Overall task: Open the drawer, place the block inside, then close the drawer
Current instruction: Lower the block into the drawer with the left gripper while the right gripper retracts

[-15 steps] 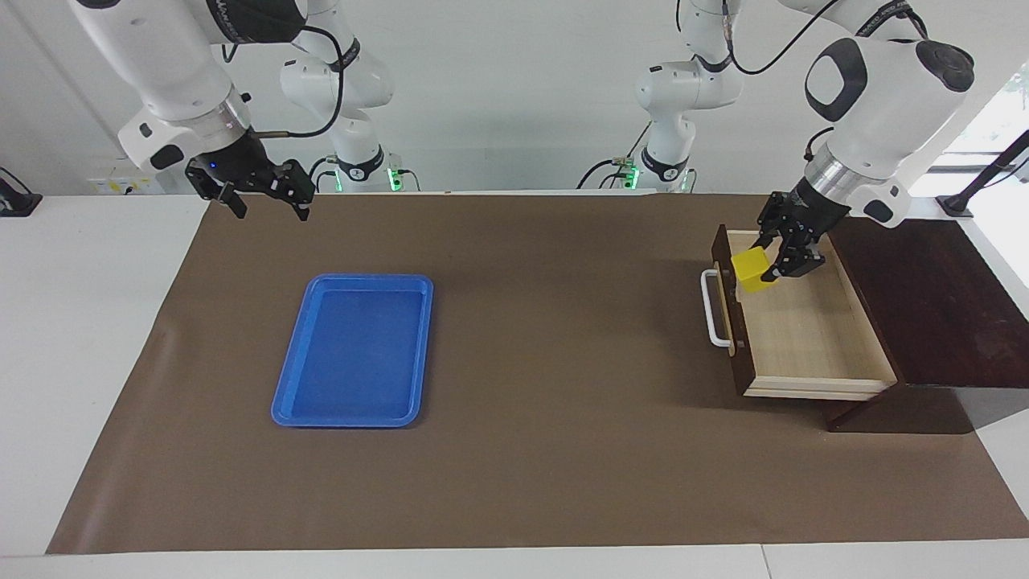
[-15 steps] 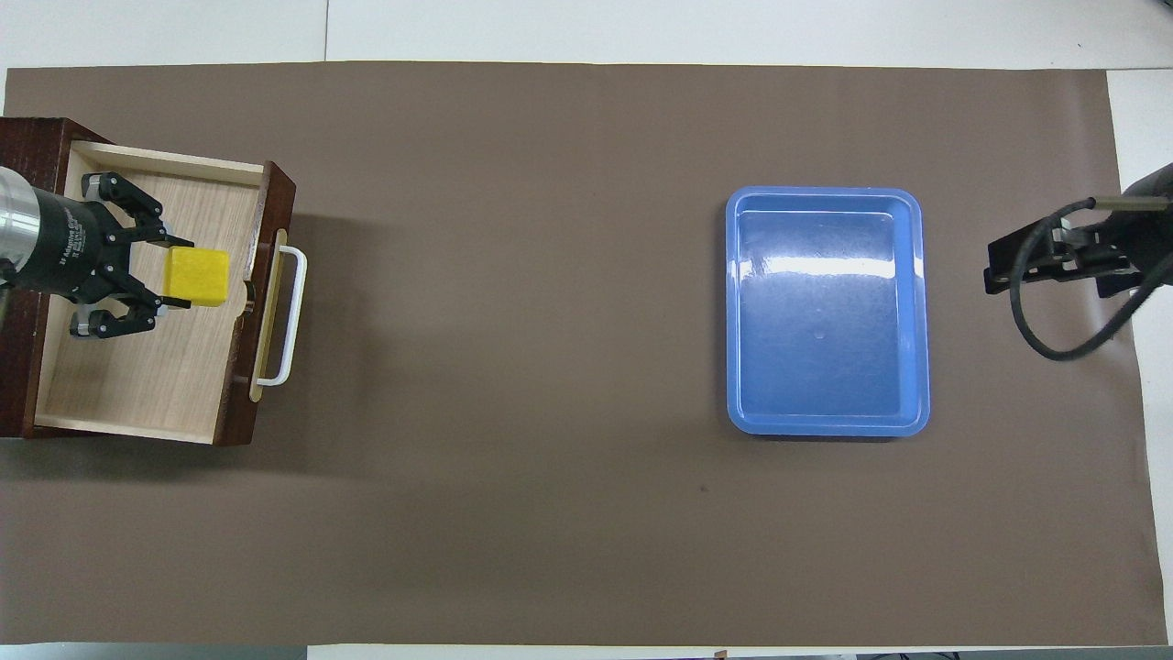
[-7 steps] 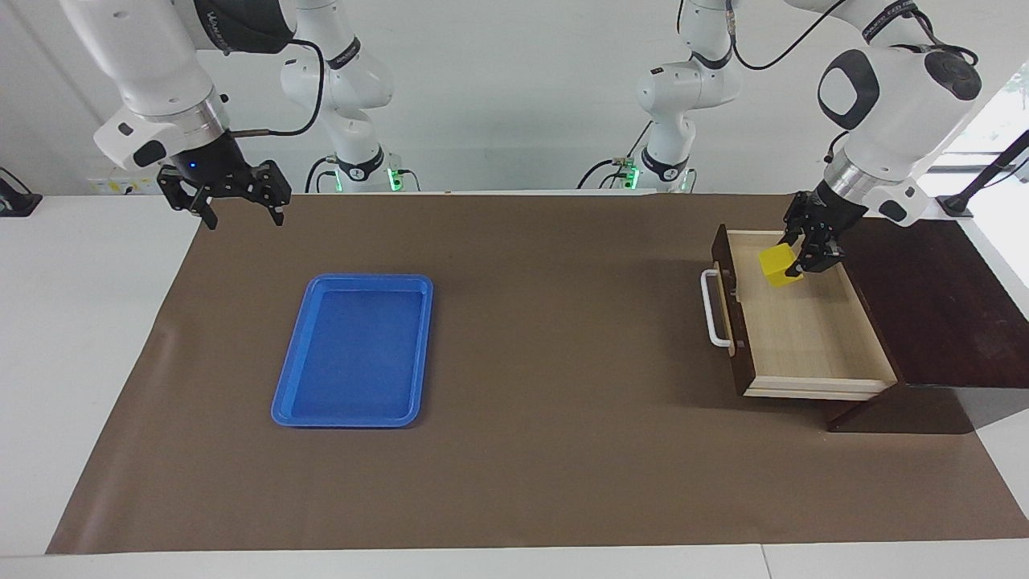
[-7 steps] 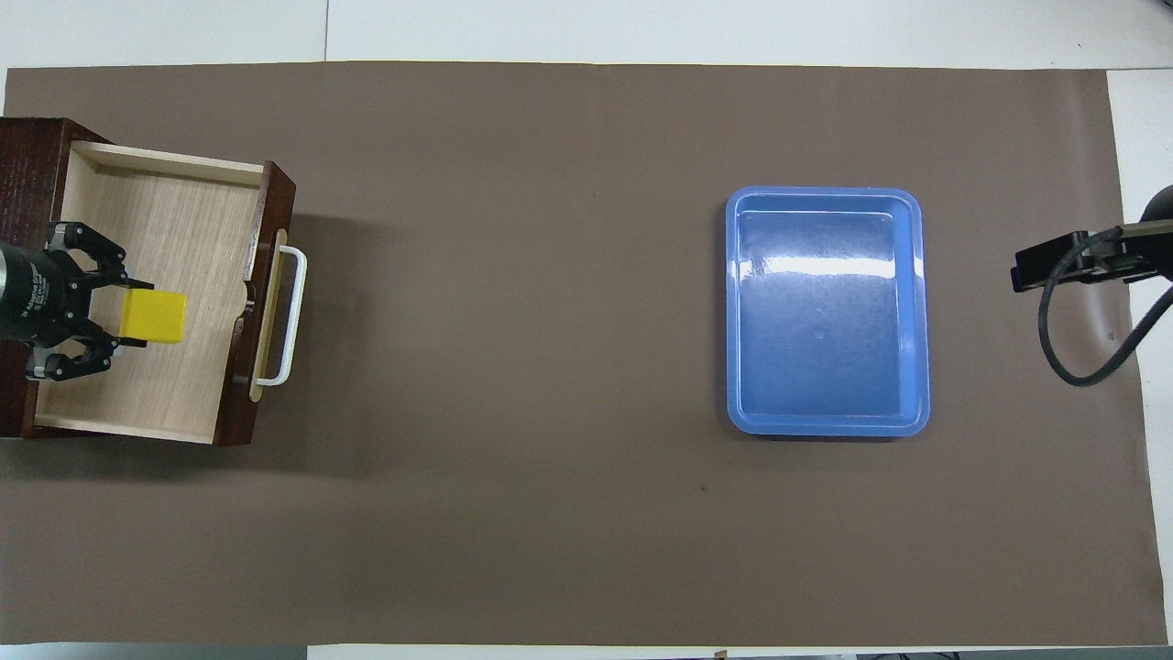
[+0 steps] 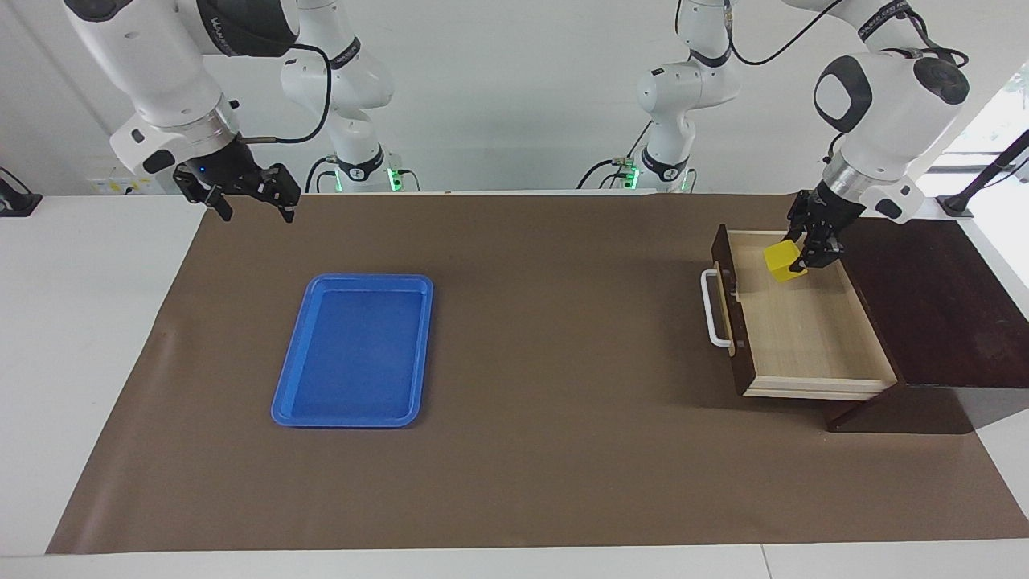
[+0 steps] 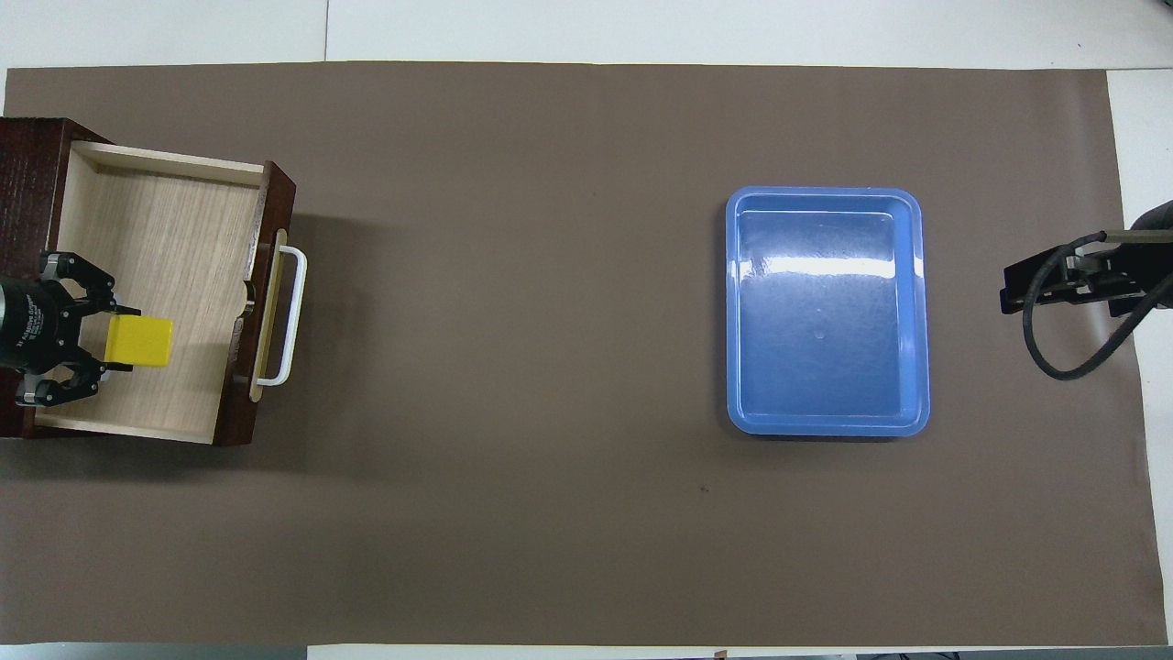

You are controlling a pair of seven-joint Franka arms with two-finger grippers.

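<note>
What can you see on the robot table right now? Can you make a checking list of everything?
Surface: brown mat over a white table.
Drawer: pulled open, pale inside showing.
Block: yellow, held in the left gripper over the drawer's inside.
Clutter: blue tray, nothing in it.
Left gripper: shut on the block.
Right gripper: open, waits above the mat's edge at its own end.
Cables: black ones along both arms.
Surroundings: white wall.

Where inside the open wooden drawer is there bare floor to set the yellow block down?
The pale-wood drawer floor is bare from the small yellow block to the wall farthest from the robots. It is crowded only at the robots' end, where the left gripper holds the block. The right gripper waits apart.
</note>
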